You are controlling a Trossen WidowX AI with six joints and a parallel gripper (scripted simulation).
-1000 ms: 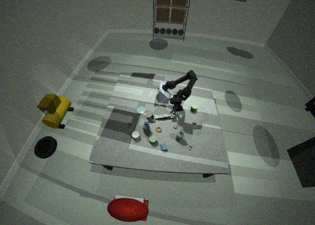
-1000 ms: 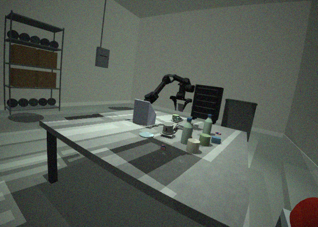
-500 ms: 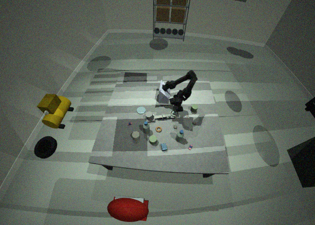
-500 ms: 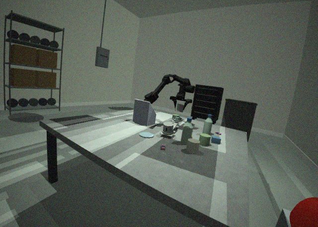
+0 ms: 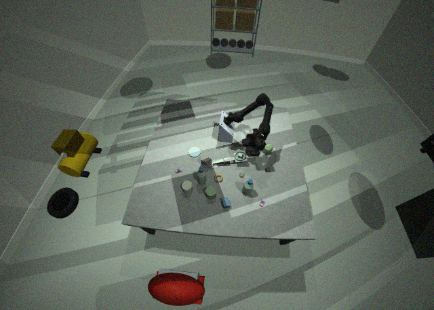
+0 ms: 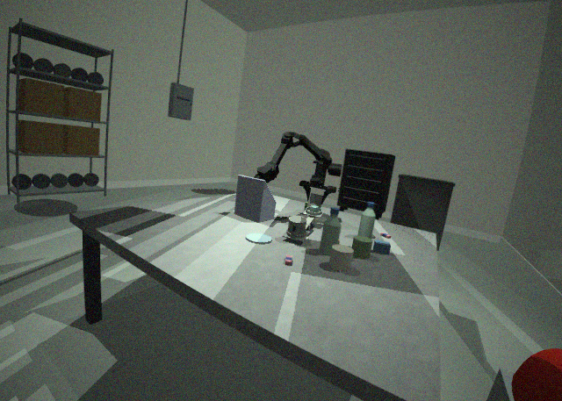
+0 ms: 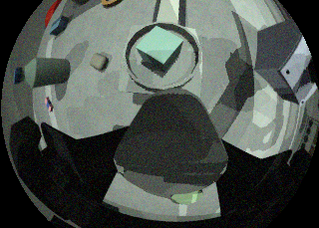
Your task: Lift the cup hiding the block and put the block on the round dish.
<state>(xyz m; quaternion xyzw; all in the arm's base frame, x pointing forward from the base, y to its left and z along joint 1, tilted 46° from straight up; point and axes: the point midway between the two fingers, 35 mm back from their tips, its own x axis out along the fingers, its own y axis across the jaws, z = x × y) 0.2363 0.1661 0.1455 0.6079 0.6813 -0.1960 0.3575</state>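
Pincer (image 5: 253, 150) (image 6: 316, 198) (image 7: 171, 136) shut on the lifted cup (image 6: 314, 196) (image 7: 170, 130); hidden block (image 5: 240, 155) (image 6: 313, 209) (image 7: 159, 45) uncovered.

Top view, left to right, all on bench (image 5: 157, 208) (image 6: 235, 292): tan cylinder (image 5: 186, 185) (image 6: 341, 257), well left of pincer; round dish (image 5: 194, 151) (image 6: 258, 239), also left, no cup above; bottle (image 5: 201, 176) (image 6: 330, 233); other cup (image 5: 205, 162) (image 6: 297, 227), upright on the balance's (image 5: 226, 160) (image 7: 169, 8) far end from pincer; green cylinder (image 5: 210, 192) (image 6: 362, 247); orange ring (image 5: 215, 178) (image 7: 106, 2), lower left; blue item (image 5: 225, 202) (image 6: 381, 247) (image 7: 59, 26). Pale green block sits within the ringed near end, just beside and below pincer in height. Second bottle (image 5: 247, 187) (image 6: 366, 222) (image 7: 50, 72) nearer the front edge than pincer; light green object (image 5: 267, 148) just right of it.
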